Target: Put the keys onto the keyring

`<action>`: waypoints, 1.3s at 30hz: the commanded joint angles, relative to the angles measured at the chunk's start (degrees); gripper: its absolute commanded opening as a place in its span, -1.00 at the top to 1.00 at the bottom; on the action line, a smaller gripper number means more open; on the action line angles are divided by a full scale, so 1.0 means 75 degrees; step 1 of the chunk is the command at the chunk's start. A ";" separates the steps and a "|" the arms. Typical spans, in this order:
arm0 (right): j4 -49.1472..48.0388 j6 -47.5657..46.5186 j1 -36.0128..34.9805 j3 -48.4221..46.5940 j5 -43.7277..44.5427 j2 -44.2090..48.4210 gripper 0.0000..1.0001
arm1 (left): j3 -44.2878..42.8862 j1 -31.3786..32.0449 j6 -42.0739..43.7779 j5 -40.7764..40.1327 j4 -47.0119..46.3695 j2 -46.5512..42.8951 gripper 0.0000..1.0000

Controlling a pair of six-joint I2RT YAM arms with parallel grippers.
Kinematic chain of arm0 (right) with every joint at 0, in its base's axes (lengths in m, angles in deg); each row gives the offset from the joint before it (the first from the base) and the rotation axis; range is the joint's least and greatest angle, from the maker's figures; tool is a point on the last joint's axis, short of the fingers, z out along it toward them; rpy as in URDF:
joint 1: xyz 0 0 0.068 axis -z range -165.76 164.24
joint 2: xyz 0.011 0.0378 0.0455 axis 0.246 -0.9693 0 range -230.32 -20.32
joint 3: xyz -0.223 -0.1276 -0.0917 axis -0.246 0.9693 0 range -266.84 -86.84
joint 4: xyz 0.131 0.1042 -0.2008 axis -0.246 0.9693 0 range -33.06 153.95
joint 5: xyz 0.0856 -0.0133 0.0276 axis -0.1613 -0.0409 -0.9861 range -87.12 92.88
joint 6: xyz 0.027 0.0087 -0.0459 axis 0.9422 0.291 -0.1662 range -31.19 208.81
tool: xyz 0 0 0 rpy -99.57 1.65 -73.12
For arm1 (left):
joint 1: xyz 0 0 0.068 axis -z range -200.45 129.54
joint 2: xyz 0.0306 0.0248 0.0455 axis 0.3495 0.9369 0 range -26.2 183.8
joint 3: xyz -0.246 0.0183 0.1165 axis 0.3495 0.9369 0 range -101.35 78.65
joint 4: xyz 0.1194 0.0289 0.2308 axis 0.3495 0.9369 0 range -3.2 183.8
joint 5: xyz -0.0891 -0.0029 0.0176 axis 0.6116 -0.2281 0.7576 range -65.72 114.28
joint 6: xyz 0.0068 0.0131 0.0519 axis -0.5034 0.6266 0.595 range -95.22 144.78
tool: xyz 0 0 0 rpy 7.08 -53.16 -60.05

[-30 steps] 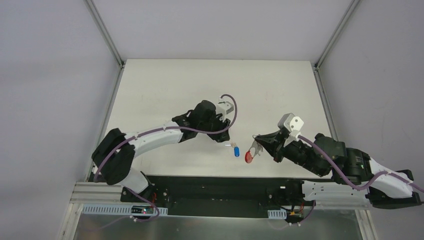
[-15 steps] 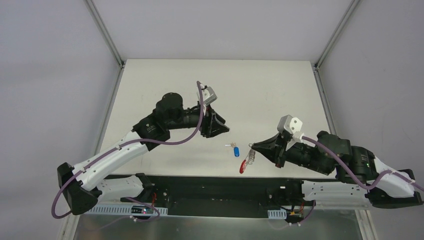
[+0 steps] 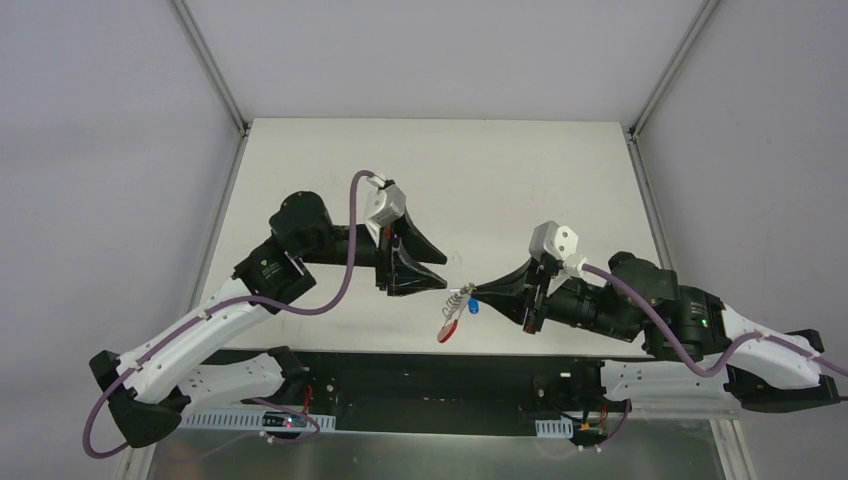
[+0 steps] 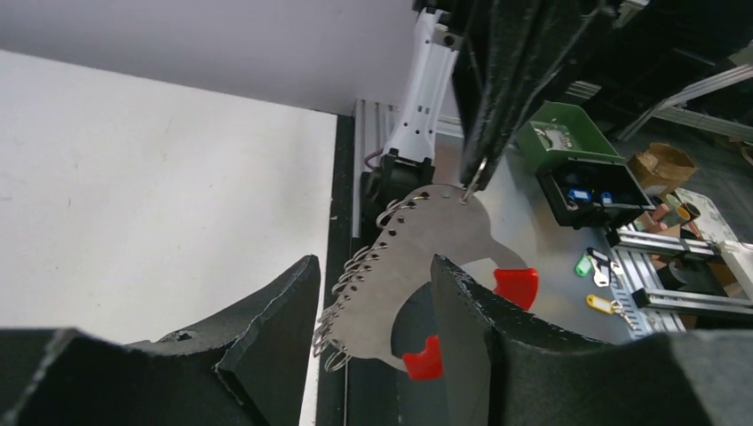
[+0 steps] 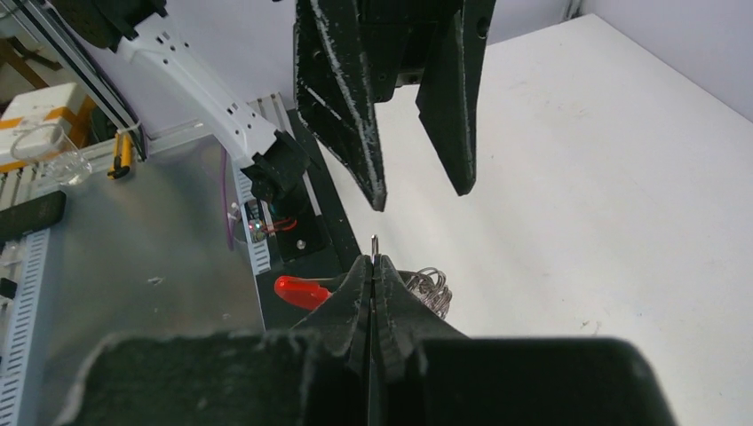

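Top view, right pincer (image 3: pixel 478 292): clamped shut on keyring (image 3: pixel 447 328), which hung off its tip, long axis sloping down toward near edge.
Top view, left pincer (image 3: pixel 444 276): jaws apart, empty, faced right pincer tip to tip, just beside keyring.
Top view, key (image 3: pixel 472 307): lay on tabletop (image 3: pixel 520 180) under right pincer's tip, gripped by neither; probably a downward reach for the free left arm.
Left wrist view, keyring (image 4: pixel 417 248): dangled straight ahead between left pincer (image 4: pixel 373 263) fingers; contact could not be told. Pinched at top by right pincer (image 4: pixel 484 133).
Right wrist view, right pincer (image 5: pixel 373 266): closed, keyring (image 5: pixel 297 290) below; left pincer (image 5: pixel 422 197) gaped ahead; key unseen.
Count: several keys, one keyring, two pincers.
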 commanded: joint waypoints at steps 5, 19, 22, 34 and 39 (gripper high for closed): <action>-0.1950 0.0175 -0.0043 -0.0145 -0.0250 -0.0246 1.00 | -0.0067 0.0060 -0.0950 0.0952 -0.1510 -0.0681 -0.01; -0.3182 0.0105 -0.0042 -0.0109 -0.0438 -0.0725 1.00 | 0.0028 0.0067 -0.1541 0.1224 -0.2205 -0.1021 -0.03; -0.3466 0.0031 -0.0043 0.0010 -0.0512 -0.0689 1.00 | 0.0052 0.0070 -0.1561 0.1228 -0.2210 -0.1066 0.00; -0.3553 -0.0072 -0.0043 -0.0089 -0.0517 -0.0875 1.00 | 0.0067 0.0065 -0.1556 0.1253 -0.2267 -0.1170 0.10; -0.3553 -0.0055 -0.0042 -0.0126 -0.0566 -0.0961 1.00 | 0.0057 0.0063 -0.1561 0.1241 -0.2286 -0.1175 0.10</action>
